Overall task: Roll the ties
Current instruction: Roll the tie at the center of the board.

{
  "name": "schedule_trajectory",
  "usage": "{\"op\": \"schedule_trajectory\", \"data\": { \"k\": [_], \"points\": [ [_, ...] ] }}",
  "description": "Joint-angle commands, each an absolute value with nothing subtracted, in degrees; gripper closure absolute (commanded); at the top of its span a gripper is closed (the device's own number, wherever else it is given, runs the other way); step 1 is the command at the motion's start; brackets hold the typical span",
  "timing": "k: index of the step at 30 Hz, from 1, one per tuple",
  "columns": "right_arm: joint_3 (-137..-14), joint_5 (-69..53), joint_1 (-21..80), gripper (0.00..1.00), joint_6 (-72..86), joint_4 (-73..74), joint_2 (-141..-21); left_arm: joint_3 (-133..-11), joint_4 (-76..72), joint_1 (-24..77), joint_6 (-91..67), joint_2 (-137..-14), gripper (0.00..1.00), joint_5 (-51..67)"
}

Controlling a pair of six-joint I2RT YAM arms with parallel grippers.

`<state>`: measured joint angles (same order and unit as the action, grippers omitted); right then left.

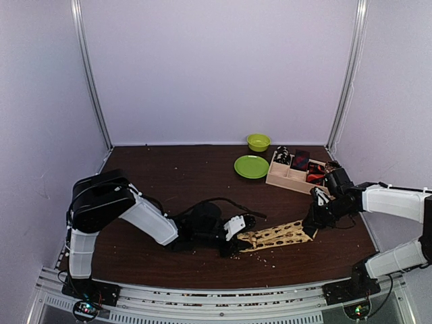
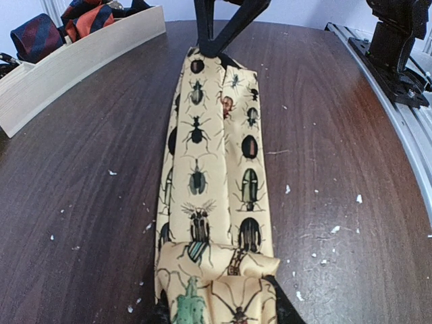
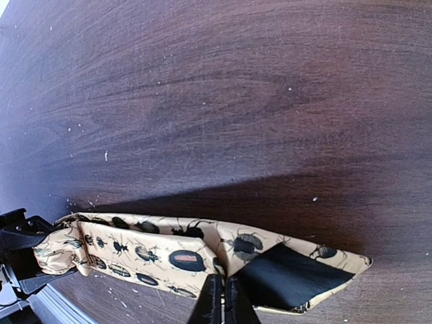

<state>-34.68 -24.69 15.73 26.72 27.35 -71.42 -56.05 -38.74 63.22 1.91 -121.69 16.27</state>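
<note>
A long tan tie (image 1: pixel 278 235) printed with dark beetles lies flat on the dark table between my two grippers. My left gripper (image 1: pixel 236 233) is shut on its rolled-up end (image 2: pixel 216 290), with a black finger showing on each side of the roll. The tie (image 2: pixel 209 148) runs away from that roll to my right gripper (image 2: pixel 209 47). In the right wrist view the right gripper (image 3: pixel 223 300) is shut, pinching the tie (image 3: pixel 155 253) at its edge, next to the folded-over black lining (image 3: pixel 290 280). Other rolled ties (image 1: pixel 300 160), dark, red and patterned, sit in the wooden tray.
The tan wooden compartment tray (image 1: pixel 280 179) stands at the back right; in the left wrist view the tray (image 2: pixel 67 61) is on the left. A green plate (image 1: pixel 251 167) and a green bowl (image 1: pixel 258 142) lie behind. White crumbs dot the table. The right arm's base (image 2: pixel 398 40) stands by the metal rail.
</note>
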Motion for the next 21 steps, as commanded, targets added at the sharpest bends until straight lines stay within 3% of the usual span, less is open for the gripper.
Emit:
{"op": "schedule_trajectory", "data": {
  "k": [1, 2, 21],
  "points": [
    [-33.9, -22.9, 15.2, 0.97, 27.6, 27.7, -70.0, -55.3, -31.3, 63.4, 2.8, -123.1, 0.72, 15.1],
    [-33.8, -23.2, 15.2, 1.0, 27.5, 27.4, -70.2, -55.2, -31.3, 63.4, 2.9, -123.0, 0.72, 15.0],
    [-26.5, -20.4, 13.8, 1.0, 33.4, 25.9, -66.0, -54.7, -32.0, 63.3, 2.5, -122.9, 0.72, 14.5]
  ]
}}
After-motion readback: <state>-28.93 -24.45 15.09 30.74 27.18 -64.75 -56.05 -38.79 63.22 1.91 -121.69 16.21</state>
